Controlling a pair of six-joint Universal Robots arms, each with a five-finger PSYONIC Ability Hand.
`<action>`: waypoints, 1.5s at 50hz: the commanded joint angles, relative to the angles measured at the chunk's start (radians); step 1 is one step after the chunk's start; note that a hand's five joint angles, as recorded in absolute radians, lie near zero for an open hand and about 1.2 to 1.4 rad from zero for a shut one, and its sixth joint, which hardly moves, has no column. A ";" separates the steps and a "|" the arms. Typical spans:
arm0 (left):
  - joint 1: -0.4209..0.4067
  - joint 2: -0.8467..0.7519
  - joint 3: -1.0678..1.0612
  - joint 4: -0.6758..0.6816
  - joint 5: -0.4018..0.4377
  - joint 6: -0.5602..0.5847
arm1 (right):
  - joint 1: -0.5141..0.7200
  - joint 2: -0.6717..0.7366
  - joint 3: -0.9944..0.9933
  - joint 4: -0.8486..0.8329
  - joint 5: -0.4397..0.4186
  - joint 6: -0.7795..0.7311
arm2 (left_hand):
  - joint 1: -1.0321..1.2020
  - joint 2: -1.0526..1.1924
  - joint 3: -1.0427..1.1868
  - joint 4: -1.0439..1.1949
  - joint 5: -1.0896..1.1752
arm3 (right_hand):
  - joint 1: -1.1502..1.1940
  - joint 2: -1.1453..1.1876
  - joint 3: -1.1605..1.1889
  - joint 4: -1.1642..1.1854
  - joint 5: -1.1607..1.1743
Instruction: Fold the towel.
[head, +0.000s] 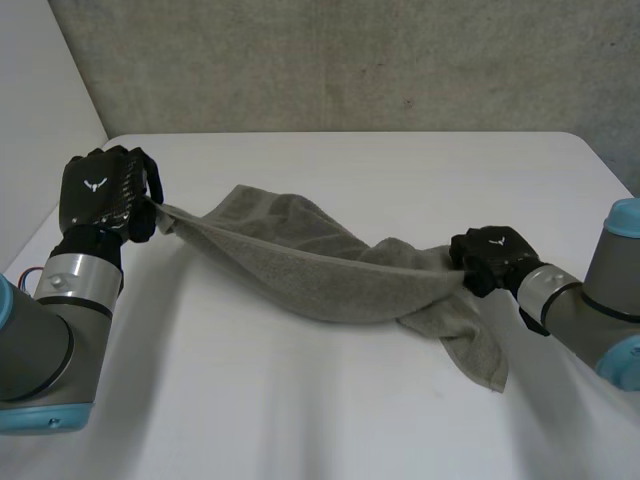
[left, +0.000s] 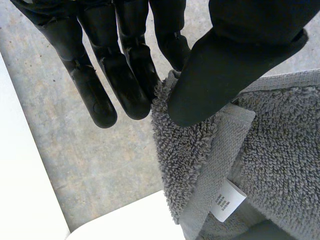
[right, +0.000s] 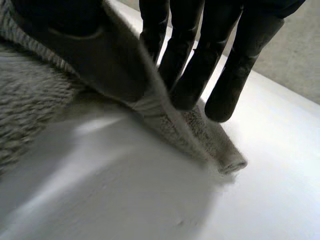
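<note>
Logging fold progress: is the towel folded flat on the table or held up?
Held up, not folded: the towel sags bunched between the left hand and right hand, each pinching an end.

Even, soft light, perhaps from overhead, faint shadow under the towel (head: 320, 275), white table (head: 300, 420) bright

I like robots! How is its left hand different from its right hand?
The left hand is raised above the table; the right hand is down close to it. The towel hangs in the air from the left hand, but lies on the table by the right hand. Both pinch the towel.
</note>
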 joint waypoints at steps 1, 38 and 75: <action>0.001 0.011 0.000 0.000 -0.001 0.000 | 0.001 -0.077 -0.017 -0.016 0.045 0.006 | 0.203 0.180 0.180 0.178 0.198 | 0.084 0.089 0.101 0.097 0.089; 0.027 -0.064 0.331 -0.526 0.121 0.148 | 0.038 -0.198 -0.438 0.868 0.111 -0.600 | 0.203 0.180 0.180 0.178 0.198 | 0.084 0.089 0.101 0.097 0.089; 0.063 -0.195 0.464 -0.011 0.084 0.041 | 0.115 -0.249 -0.351 0.159 0.108 -0.272 | 0.203 0.180 0.180 0.178 0.198 | 0.084 0.089 0.101 0.097 0.089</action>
